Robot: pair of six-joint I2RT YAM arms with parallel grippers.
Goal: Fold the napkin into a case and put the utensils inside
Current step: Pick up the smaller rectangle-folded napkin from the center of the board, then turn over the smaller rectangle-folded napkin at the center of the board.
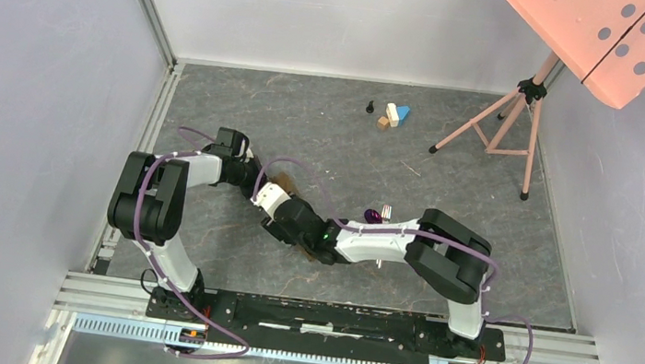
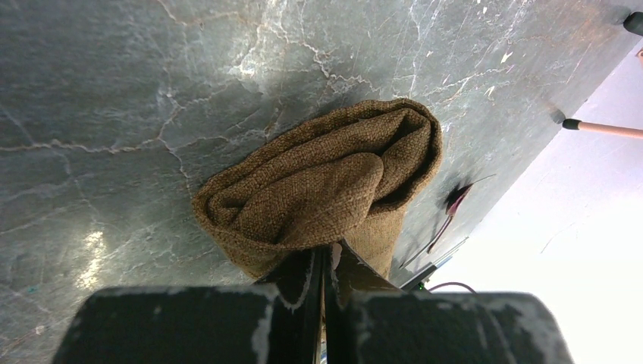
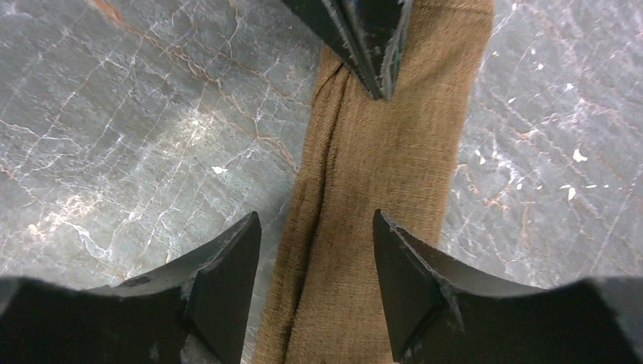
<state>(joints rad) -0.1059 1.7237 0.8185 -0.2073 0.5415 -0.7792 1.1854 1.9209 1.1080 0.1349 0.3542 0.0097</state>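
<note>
Two grippers met on the worktop (image 1: 449,179): left gripper (image 2: 324,265) clamped shut on the folded napkin (image 2: 318,178), right gripper (image 3: 315,224) jaws apart, straddling the cloth strip. Spoon (image 1: 373,215) and fork (image 1: 386,212) lay near, at napkin's 3 o'clock.

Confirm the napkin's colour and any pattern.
The napkin is plain brown with a coarse weave and no pattern; it shows best in the left wrist view.

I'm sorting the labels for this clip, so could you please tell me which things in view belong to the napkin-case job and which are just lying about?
Job in hand:
- napkin
- purple spoon
- fork

Lying about:
- toy blocks
- small black piece
- pink music stand
</note>
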